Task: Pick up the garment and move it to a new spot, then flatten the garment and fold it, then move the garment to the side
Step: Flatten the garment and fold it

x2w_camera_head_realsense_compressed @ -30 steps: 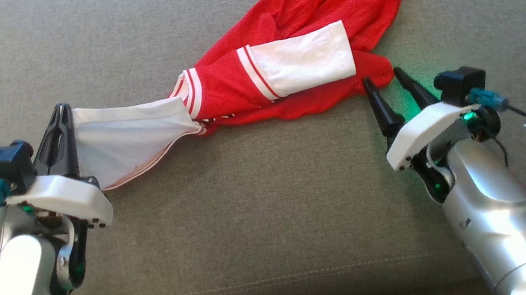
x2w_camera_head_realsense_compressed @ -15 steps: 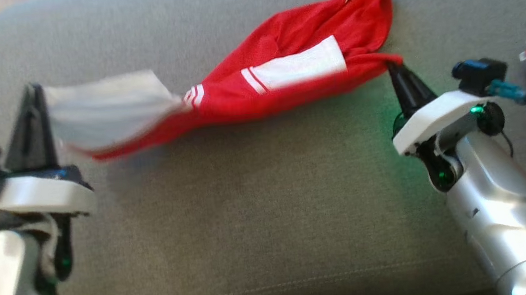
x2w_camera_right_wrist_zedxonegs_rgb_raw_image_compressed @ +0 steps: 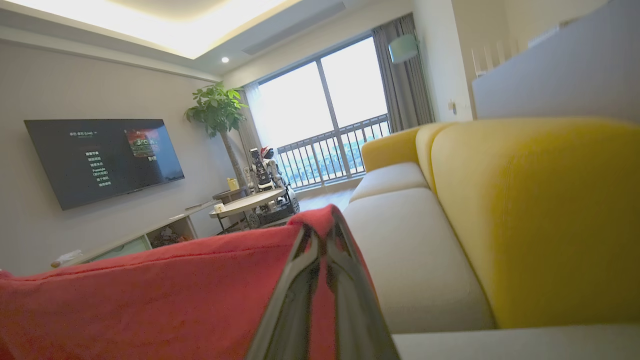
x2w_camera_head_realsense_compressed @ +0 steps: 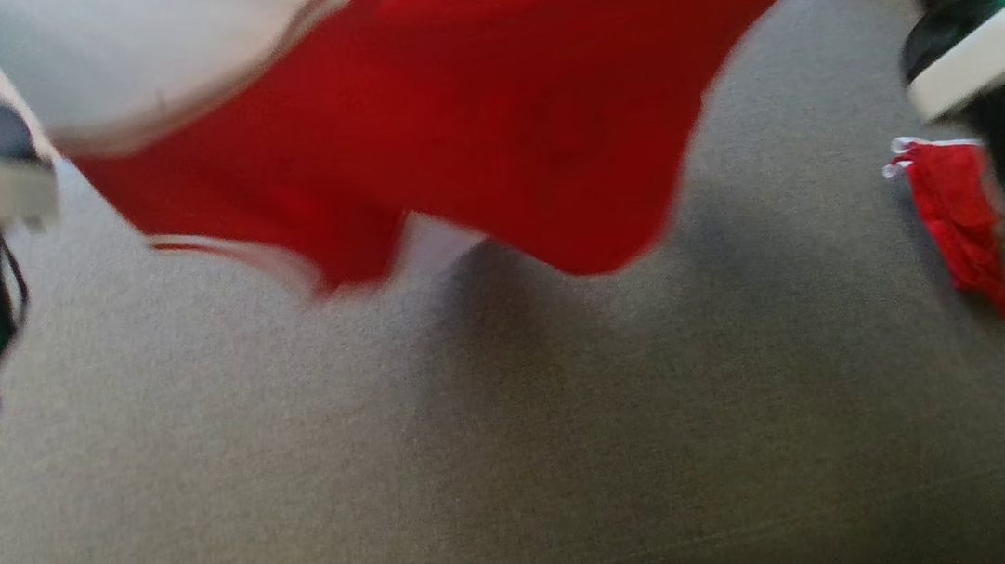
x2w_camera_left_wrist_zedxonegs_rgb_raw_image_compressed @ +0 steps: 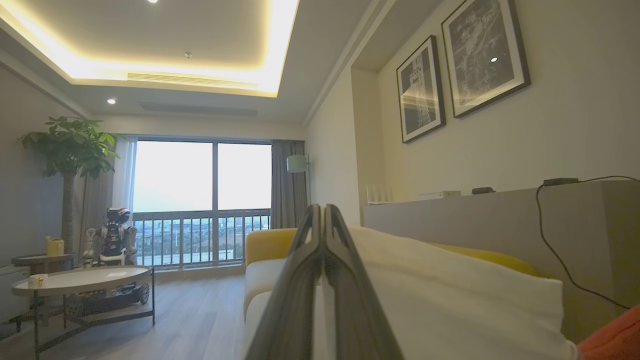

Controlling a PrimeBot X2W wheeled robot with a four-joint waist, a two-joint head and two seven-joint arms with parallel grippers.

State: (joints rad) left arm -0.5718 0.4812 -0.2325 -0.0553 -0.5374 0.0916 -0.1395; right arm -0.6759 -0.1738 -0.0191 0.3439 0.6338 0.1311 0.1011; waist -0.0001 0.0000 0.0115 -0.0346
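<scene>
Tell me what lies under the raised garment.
Under the garment lies the grey cushion, with the garment's shadow on it. The cushion strip behind the hanging cloth is covered, so anything there cannot be seen.

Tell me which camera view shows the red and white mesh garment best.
The head view: the red and white mesh garment hangs spread, though blurred, above the grey cushion. The left wrist view gives its white sleeve beside the shut left gripper; the right wrist view its red cloth pinched in the right gripper.
</scene>
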